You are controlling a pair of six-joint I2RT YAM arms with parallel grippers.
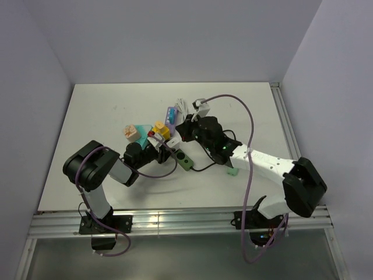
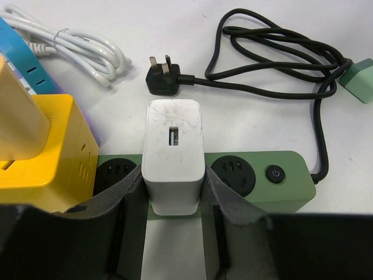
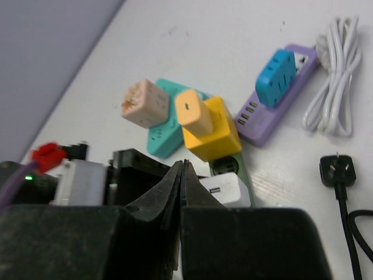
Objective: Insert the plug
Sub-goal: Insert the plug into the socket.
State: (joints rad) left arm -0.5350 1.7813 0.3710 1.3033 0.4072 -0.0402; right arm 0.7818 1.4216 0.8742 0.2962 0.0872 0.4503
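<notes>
At the left of the table we log the left arm lying low and reaching right toward the cluster at centre. The left gripper is narrowed onto the white charger, with one finger pressed to each side of its body. The charger stands upright on the green power strip, at the middle of its top face with an open socket showing on either side. Its USB port faces the wrist camera. We cannot tell whether the prongs are fully seated. Left of and beyond the strip, a peach adapter sits on a teal strip. Next to these a yellow cube adapter carries a pale orange plug and sits on the far end of the green strip. Further right and farther back, a purple strip holds a blue adapter, and a bundled white cable lies beside it. The black plug lies loose on the table, prongs up. Its black cord loops away to the right and back to the button end of the green strip. The right gripper hangs well above the charger. Its fingers are pressed together with no gap, and nothing is visible between them.
</notes>
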